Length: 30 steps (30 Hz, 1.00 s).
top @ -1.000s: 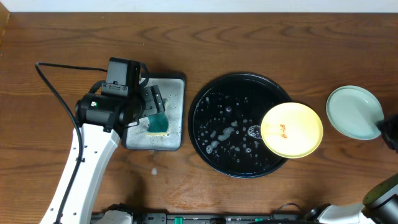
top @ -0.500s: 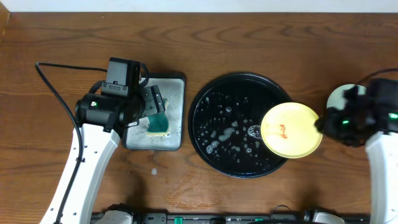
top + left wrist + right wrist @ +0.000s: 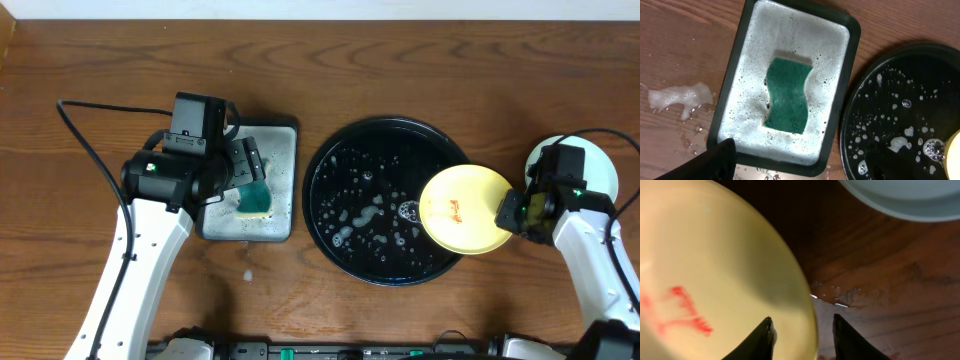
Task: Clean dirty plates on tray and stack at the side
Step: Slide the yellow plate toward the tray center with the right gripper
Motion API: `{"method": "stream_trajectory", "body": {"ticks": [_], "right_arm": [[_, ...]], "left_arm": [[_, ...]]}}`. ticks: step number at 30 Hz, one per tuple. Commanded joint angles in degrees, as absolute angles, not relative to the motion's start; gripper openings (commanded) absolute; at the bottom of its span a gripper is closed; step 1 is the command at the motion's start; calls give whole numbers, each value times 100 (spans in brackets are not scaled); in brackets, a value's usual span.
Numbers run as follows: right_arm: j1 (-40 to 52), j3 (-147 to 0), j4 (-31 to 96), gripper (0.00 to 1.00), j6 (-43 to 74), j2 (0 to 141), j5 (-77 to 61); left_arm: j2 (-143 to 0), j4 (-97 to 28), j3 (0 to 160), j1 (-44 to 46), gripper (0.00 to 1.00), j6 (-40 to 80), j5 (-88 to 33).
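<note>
Overhead: mint plate (image 3: pixel 598 168) aside; yellow plate (image 3: pixel 462 208), red-marked, on tray (image 3: pixel 322 160). Right gripper (image 3: pixel 802 332) open astride its rim; left gripper (image 3: pixel 248 175) wide open over the sponge tray.

Right claw (image 3: pixel 802 326) has arrived, straddling the yellow plate (image 3: pixel 460 208) rim
</note>
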<state>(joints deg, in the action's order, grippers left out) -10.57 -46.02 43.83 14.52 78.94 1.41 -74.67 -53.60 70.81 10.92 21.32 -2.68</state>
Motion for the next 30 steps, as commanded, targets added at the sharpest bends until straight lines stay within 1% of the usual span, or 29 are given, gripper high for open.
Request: {"method": "stream_trajectory", "body": {"ticks": [1, 2, 3, 5, 11, 15, 18, 20, 26, 28, 30], "right_arm": [[-1044, -4392, 4294, 14, 1660, 8114, 489], [-1050, -4394, 4246, 6, 1658, 8123, 449], [-1050, -4405, 4217, 1, 1645, 8112, 397], [-1046, -4462, 4226, 1, 1575, 8064, 217], [-1000, -4731, 4515, 1, 1144, 7662, -1041], [-648, -4797, 4624, 1, 967, 7314, -1881], [-176, -4788, 4619, 1, 1041, 7271, -1870], [139, -4742, 4578, 1, 1426, 7349, -1643], [1144, -4447, 4062, 1, 3131, 7999, -517], [1302, -4445, 3892, 1, 3406, 8230, -167], [1352, -4469, 3645, 1, 3437, 8372, -106]], "left_arm": [[-7470, -5376, 7116, 1063, 82, 2102, -237], [-7470, -5376, 7113, 1063, 82, 2102, -237], [-7470, -5376, 7116, 1063, 82, 2102, -237], [-7470, -5376, 7116, 1063, 82, 2102, -237], [-7470, -5376, 7116, 1063, 82, 2102, -237], [-7470, -5376, 7116, 1063, 82, 2099, -237], [-7470, -5376, 7116, 1063, 82, 2102, -237], [-7470, -5376, 7116, 1063, 82, 2102, -237], [-7470, -5376, 7116, 1063, 82, 2102, -237], [-7470, -5376, 7116, 1063, 82, 2102, -237], [-7470, -5371, 7116, 1063, 82, 2102, -237]]}}
